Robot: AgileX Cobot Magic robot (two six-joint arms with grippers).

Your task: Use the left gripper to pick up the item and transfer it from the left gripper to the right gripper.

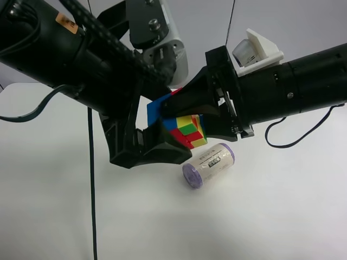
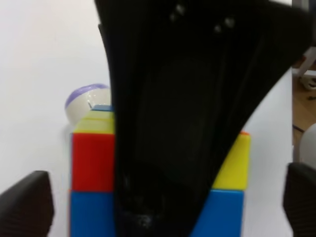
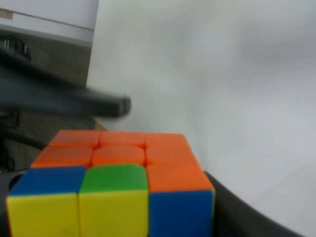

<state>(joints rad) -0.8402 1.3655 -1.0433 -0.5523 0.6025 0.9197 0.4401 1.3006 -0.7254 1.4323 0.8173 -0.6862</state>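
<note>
The white tabletop (image 1: 282, 216) fills the exterior high view, and both arms meet above it near the centre of the frame. My left gripper (image 2: 163, 200), on the orange-stickered arm coming in from the upper left, has its jaws spread wide. In the left wrist view its fingertips (image 2: 27, 205) sit apart from the cube on both sides, with bare white in the gaps. My right gripper (image 1: 184, 124), reaching in from the right edge under its white housing, is clamped on the puzzle cube (image 1: 187, 130). One black finger lies flat across the red, blue and yellow face, and in the right wrist view the cube sits close in front of that camera, orange face up. So the cube hangs in mid-air at the centre of the frame, carried by the right side alone as far as I can judge, and the handover looks nearly done.

What remains, I think, is getting the left arm away cleanly. I would back it straight out along the line of its own fingers with the jaws wide, so neither finger catches a cube corner and twists it in the right grip. I would hold the right arm steady meanwhile. The purple-ended roll (image 1: 209, 165) lies on the tabletop just below the cube, so I would not dip the lower left finger toward it.
</note>
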